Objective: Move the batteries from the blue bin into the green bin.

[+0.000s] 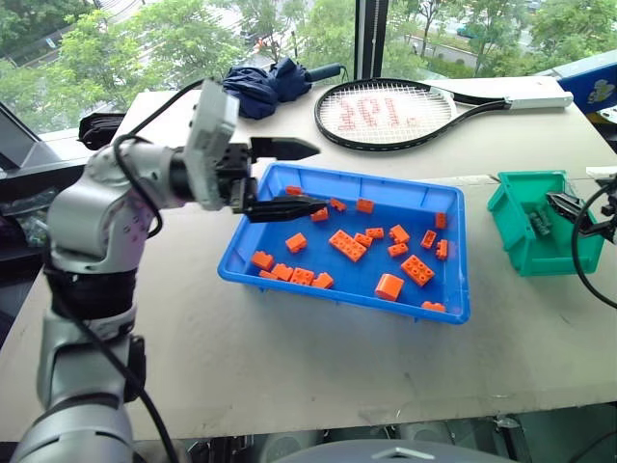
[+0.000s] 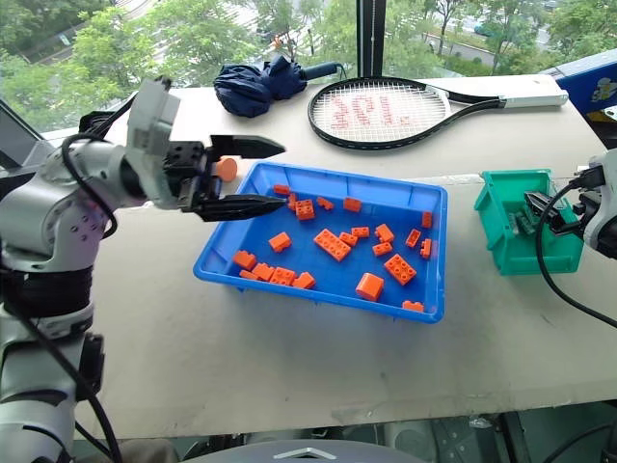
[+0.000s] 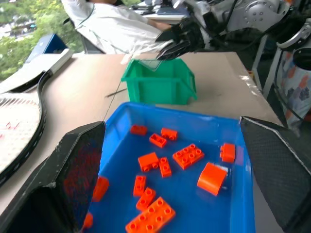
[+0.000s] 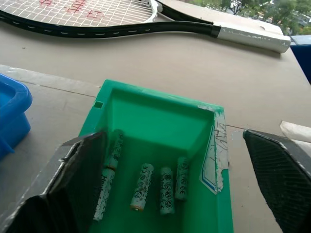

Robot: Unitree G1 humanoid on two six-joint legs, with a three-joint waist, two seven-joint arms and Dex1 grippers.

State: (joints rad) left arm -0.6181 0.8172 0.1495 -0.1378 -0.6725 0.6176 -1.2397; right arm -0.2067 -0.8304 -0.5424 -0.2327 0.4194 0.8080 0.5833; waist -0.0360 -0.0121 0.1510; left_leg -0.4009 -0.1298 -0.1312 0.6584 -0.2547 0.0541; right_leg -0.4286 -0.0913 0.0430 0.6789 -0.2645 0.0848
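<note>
**Right hand over the green bin, fingers apart — time to check the blue bin for leftovers**

The right hand (image 4: pixel 165 194) hangs just above the green bin (image 4: pixel 146 104) with its two black fingers spread wide and nothing between them. Below it, five batteries (image 4: pixel 141 187) lie on the floor of that bin, most of them side by side, two end to end along one wall. The drop looks done, so the sound move here is to lift the right hand straight up and clear of the bin's walls before swinging away — a sideways exit could catch the rim and shove the light bin across the worktop (image 1: pixel 318 357).

The left hand (image 1: pixel 284 178) is held level over the edge of the blue bin (image 1: pixel 448 253) farthest from the green bin, its fingers apart and empty too. Beyond it, the blue bin's floor carries scattered orange bricks (image 1: pixel 416 269); I can pick out no silver-grey cylinder among them (one could still hide against a brick or under the left hand). My judgement is that the task is near its end. Before calling it finished, scan the corner of the blue bin beneath the left hand.

Behind both bins lie a tennis racket (image 1: pixel 386 111) and a folded umbrella (image 1: pixel 270 85), well apart from the work.
</note>
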